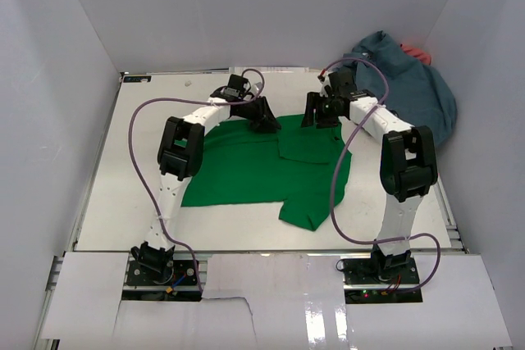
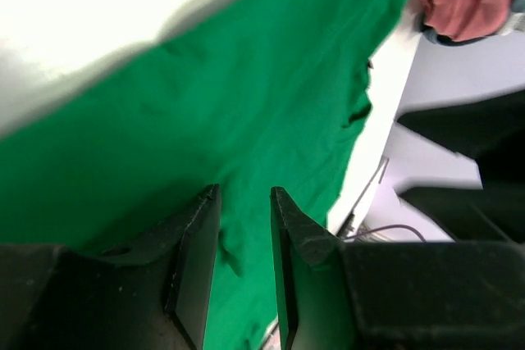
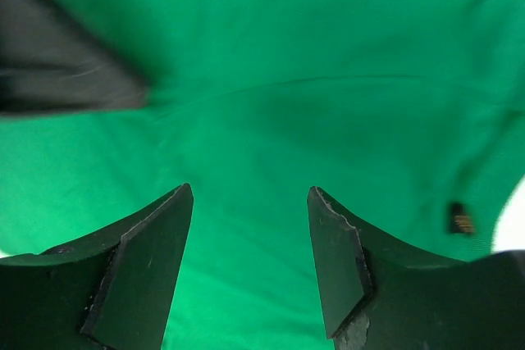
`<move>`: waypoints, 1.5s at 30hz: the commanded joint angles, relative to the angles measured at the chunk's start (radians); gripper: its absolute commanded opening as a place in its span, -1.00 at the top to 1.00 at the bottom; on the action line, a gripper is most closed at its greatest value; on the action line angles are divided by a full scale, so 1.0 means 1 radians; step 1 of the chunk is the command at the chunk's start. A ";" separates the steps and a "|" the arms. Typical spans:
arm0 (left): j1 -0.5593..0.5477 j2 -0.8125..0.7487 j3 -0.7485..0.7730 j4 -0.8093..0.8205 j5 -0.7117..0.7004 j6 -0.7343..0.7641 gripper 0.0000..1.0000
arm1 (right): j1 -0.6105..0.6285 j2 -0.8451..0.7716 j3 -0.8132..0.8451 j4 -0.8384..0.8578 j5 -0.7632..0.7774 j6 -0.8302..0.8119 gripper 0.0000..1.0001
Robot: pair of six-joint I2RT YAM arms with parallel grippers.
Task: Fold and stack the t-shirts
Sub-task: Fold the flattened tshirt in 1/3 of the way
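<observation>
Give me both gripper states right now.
Left gripper: partly open over the green shirt, nothing held.
Right gripper: partly open over the same shirt, nothing held.

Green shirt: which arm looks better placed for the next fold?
Probably the left. The left gripper sits at the far edge of the green shirt where it lies spread out; the right gripper hangs open over an already folded part.

No readable text, brand, number or sign in any view. Only candidate: small dark label (image 3: 462, 220) on green shirt (image 3: 328, 120), close to cloth's edge at right side of right wrist view. Yellowish marks on label, too blurred to read. Other two views: nothing legible.
</observation>
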 commanded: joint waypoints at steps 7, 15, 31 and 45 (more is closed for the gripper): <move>0.101 -0.290 0.007 -0.087 0.030 0.012 0.15 | -0.001 0.098 0.115 -0.025 0.246 -0.051 -0.29; 0.305 -0.481 -0.321 -0.103 -0.029 0.123 0.16 | -0.018 0.234 0.259 -0.024 0.277 -0.062 -0.23; 0.463 -0.473 -0.528 -0.093 -0.147 0.244 0.19 | -0.049 0.244 0.227 0.014 0.334 -0.057 -0.22; 0.480 -0.416 -0.562 -0.093 -0.312 0.239 0.20 | -0.096 0.244 0.196 0.013 0.329 -0.062 -0.23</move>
